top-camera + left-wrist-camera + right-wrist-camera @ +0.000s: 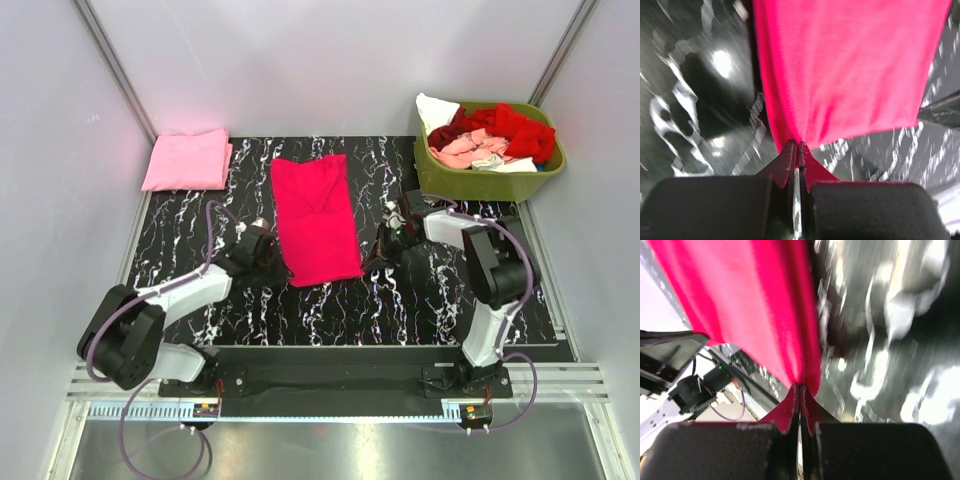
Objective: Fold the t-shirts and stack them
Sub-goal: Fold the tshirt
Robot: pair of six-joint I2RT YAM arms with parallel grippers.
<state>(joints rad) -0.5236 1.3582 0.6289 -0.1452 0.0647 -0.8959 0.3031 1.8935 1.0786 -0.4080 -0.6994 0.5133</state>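
- The bright magenta-pink cloth t-shirt point(315, 220) lies as a long narrow strip in the middle of the black, white-veined marble-patterned tabletop point(420, 300), running from the far side toward the arms.
- The left gripper point(799, 150) is at the strip's near left corner. Its jaws are pressed together on a pinch of the magenta cloth, which puckers into creases at the fingertips.
- The right gripper point(800, 390) is at the strip's right edge, also near the near end. Its jaws are likewise clamped on a fold of the same shirt.
- A light pink cloth t-shirt point(187, 160), folded into a flat rectangle, rests at the far left corner, well apart from the magenta one.
- The olive-green plastic basket point(440, 180) stands at the far right. It holds a heap of red point(520, 125), salmon point(465, 150) and white point(435, 105) shirts.
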